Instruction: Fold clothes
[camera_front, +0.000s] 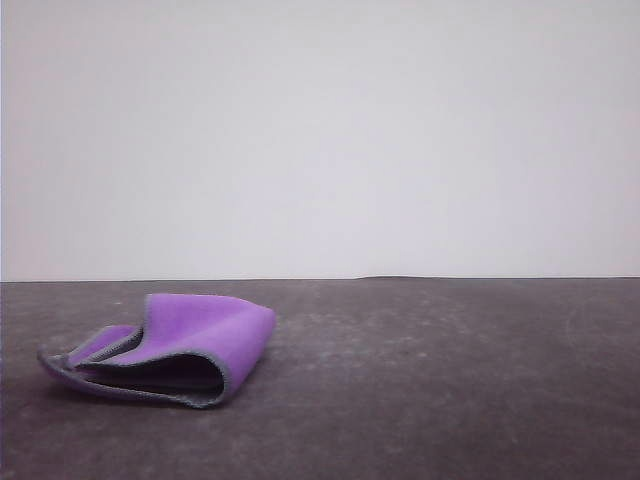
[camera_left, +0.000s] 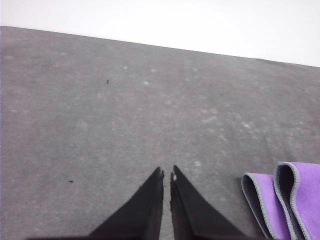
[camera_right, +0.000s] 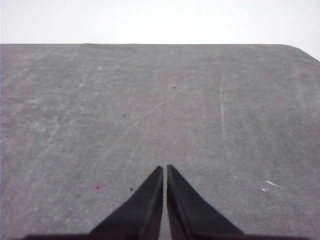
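Left claw (camera_left: 167, 173) closed above the table (camera_left: 100, 110), folded cloth (camera_left: 295, 200) beside it.

In the left wrist view the cloth (camera_left: 295, 200) is running off the picture's edge, leaving just two folded purple lips with grey edging showing. In the front view its inner layers are sinking into shadow inside the fold, so their colour is staying unclear. Both claws' finger bases are being cut off at the frame edges.
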